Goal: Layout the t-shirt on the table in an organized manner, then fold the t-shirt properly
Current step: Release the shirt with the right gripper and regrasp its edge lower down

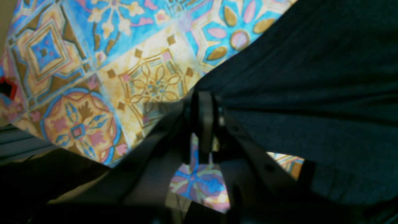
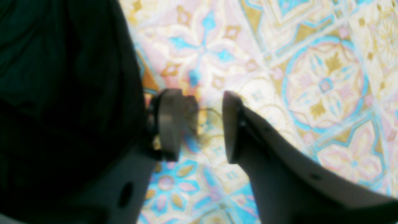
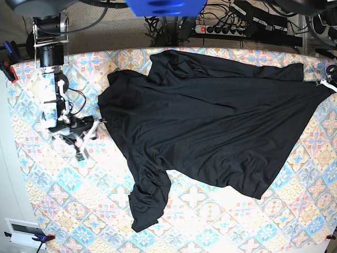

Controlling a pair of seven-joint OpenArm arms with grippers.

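The black t-shirt (image 3: 210,121) lies spread across the patterned table (image 3: 210,221), with one sleeve trailing toward the front left. My left gripper (image 1: 203,102) is shut on the edge of the t-shirt (image 1: 311,93), and folds in the cloth run toward its tip. In the base view this left gripper (image 3: 325,81) sits at the table's far right, at the shirt's corner. My right gripper (image 2: 199,124) stands open over bare table (image 2: 311,77), with the t-shirt (image 2: 62,93) just beside its left finger (image 2: 169,124). In the base view the right gripper (image 3: 90,134) is at the shirt's left edge.
A power strip with cables (image 3: 231,29) lies behind the table's far edge. A red clamp (image 3: 8,68) grips the left table edge, and another clamp (image 3: 39,237) sits at the front left corner. A blue part (image 3: 163,6) hangs over the far edge.
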